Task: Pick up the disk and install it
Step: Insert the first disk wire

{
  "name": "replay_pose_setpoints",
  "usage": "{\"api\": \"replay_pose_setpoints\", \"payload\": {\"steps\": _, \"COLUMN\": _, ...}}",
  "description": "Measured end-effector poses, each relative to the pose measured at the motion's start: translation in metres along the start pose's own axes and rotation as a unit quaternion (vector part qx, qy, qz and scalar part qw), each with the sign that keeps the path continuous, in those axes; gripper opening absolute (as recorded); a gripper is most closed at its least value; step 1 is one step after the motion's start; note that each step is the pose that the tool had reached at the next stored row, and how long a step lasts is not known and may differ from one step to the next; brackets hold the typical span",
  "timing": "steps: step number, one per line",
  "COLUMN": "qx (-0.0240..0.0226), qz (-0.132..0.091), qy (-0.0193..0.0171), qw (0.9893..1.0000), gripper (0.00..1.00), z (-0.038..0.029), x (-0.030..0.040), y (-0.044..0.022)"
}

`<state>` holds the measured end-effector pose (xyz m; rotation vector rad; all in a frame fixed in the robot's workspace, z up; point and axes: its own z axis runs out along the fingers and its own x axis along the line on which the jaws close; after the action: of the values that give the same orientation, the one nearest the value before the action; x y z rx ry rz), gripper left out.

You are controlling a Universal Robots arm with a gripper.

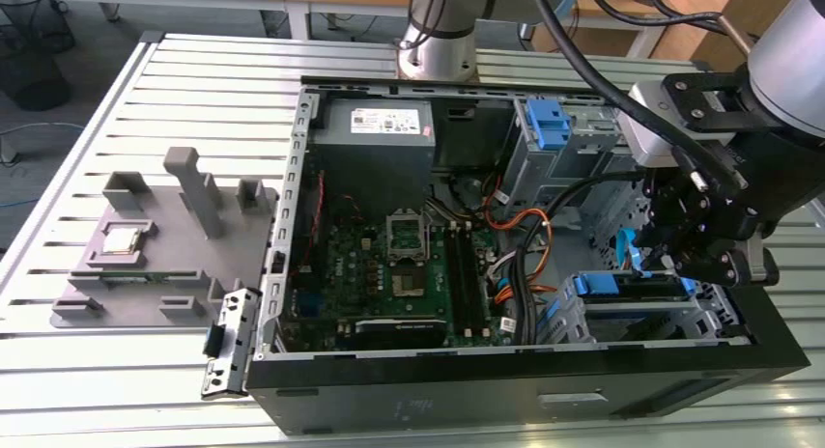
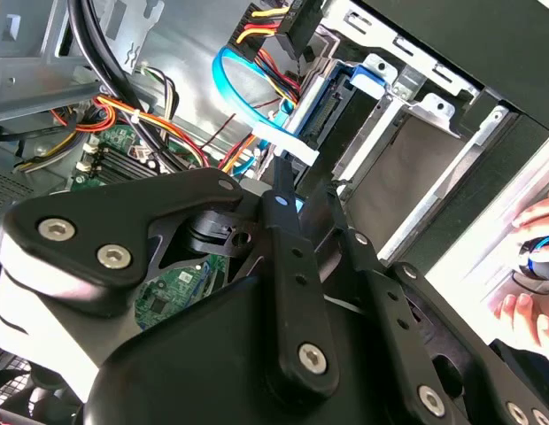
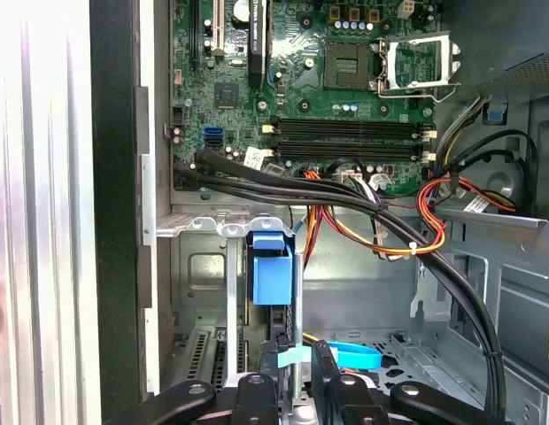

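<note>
The disk (image 1: pixel 628 286) stands on edge in the drive bay at the open computer case's corner, at the exterior view's lower right; its blue bracket faces up. In the first wrist view the bracket's blue tab (image 3: pixel 270 270) sits in the metal cage. In the second wrist view the blue bracket (image 2: pixel 367 78) tops a grey slab inside the cage. My gripper (image 1: pixel 690 260) hangs right over that bay, its tip (image 3: pixel 298 354) just behind the blue tab and next to a blue flat cable (image 3: pixel 354 354). In the second wrist view the gripper (image 2: pixel 310 190) points at the cable's white end.
The motherboard (image 1: pixel 386 274) fills the case floor, and a grey power-supply box (image 1: pixel 374 125) lies at the back. Orange and black cables (image 1: pixel 523 226) run past the bay. A second blue bracket (image 1: pixel 548 125) sits in the upper cage. A person's hand (image 2: pixel 533 257) rests outside the case wall.
</note>
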<state>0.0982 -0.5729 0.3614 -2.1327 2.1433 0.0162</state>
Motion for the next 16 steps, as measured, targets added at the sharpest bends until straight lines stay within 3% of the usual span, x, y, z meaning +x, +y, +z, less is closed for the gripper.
{"api": "replay_pose_setpoints", "payload": {"steps": 11, "qx": 0.0000, "qz": 0.000, "qy": 0.0000, "qw": 1.0000, "gripper": 0.29, "z": -0.0008, "x": -0.0001, "y": -0.0001}}
{"api": "replay_pose_setpoints", "payload": {"steps": 16, "qx": 0.0000, "qz": 0.000, "qy": 0.0001, "qw": 1.0000, "gripper": 0.29, "z": -0.0003, "x": -0.0001, "y": -0.0050}}
